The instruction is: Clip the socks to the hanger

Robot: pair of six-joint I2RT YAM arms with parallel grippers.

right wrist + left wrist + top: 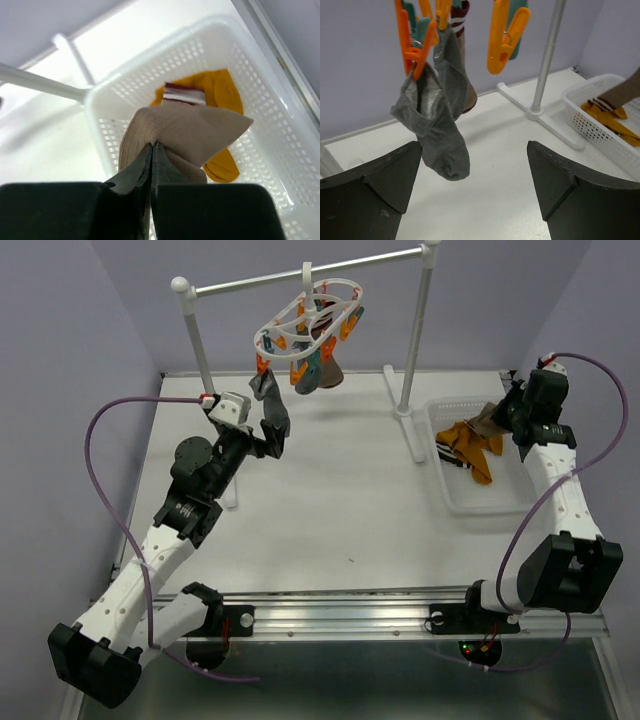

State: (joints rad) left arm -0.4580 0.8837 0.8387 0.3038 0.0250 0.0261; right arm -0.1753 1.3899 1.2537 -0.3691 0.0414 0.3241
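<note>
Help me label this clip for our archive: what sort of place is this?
Probably a robotics lab bench staged for laundry, not a home: a white table boxed in by plain walls, a left arm and right arm bolted at its edge, and a small rack holding the hanger.

I saw my left arm [150,560] and right arm [565,505]: white shells, black joints, purple cables [87,445], matte black fingers [370,195]

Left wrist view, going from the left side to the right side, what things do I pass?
grey sock → empty orange clip → rack post → basket
</note>
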